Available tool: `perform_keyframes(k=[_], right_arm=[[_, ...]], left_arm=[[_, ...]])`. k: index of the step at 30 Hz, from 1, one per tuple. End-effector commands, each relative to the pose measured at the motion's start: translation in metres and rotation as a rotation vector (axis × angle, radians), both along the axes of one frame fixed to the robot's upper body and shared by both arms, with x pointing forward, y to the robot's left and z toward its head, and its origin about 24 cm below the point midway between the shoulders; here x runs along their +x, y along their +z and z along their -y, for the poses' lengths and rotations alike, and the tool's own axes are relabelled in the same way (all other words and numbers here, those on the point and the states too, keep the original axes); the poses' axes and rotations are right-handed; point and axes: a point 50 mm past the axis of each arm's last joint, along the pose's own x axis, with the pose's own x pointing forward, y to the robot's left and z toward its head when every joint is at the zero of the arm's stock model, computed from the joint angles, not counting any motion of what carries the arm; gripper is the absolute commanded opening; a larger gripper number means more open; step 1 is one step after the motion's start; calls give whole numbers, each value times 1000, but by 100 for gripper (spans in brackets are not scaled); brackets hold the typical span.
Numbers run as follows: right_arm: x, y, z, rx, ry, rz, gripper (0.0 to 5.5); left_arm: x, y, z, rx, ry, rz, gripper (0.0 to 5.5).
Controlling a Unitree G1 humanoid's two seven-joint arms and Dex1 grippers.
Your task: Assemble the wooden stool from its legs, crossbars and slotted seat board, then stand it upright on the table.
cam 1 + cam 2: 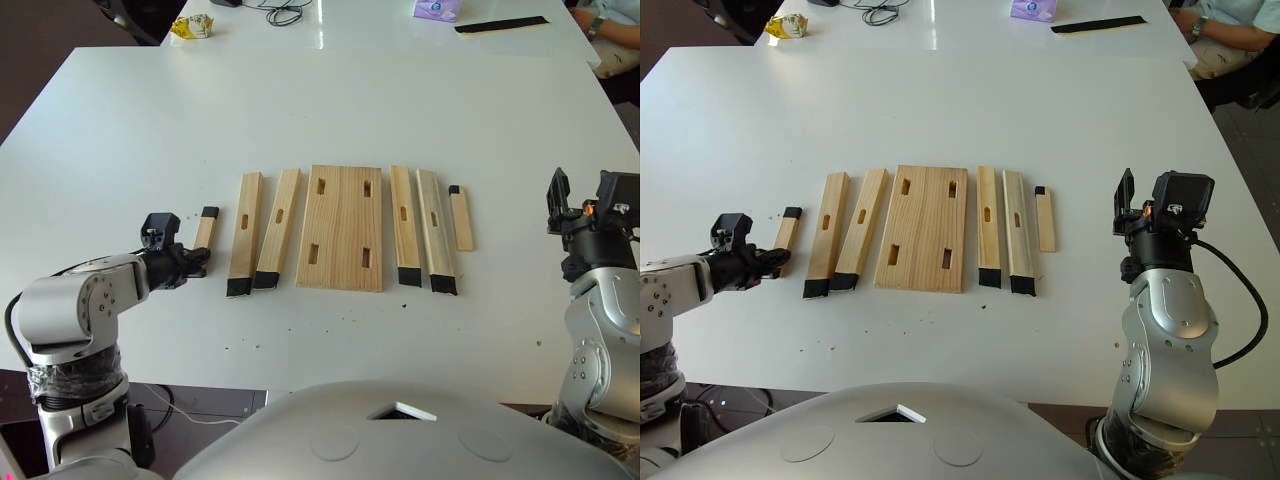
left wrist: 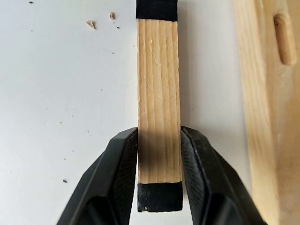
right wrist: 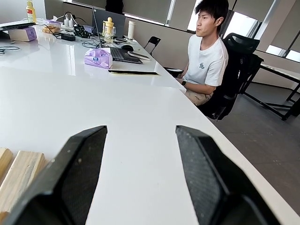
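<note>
Left gripper point(image 1: 190, 261) pinched on the near end of the left crossbar point(image 1: 205, 232); bar lies flat on the table point(image 1: 150, 120).
Right gripper point(image 3: 140, 136) half open, holding nothing, raised at the table's right edge. Seat board point(image 1: 341, 228) flat mid-table. Left leg pair point(image 1: 262, 232) just left of it, right leg pair point(image 1: 420, 228) just right, right crossbar point(image 1: 461, 218) outermost. Nothing joined.

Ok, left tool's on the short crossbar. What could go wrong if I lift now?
The left tool holds the short crossbar at its very end, so it may droop or twist once lifted. The nearest leg lies close beside it; a swing could knock it askew. The right tool is open, off by the right edge of the table, too far to steady anything.
</note>
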Motion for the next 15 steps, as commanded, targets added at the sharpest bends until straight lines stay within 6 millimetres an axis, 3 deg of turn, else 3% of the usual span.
perform_keyframes(k=[1,9,13,15], right_arm=[[1,-2,6,4,-4,-14,273],[12,1,32,147,63,-7,273],[23,11,25,310,336,-11,273],[27,18,15,366,510,-28,273]], left_arm=[[18,12,-4,17,-10,81,132],[65,73,4,-2,-178,495,132],[81,122,30,-169,-434,700,132],[82,136,48,-284,-566,764,132]])
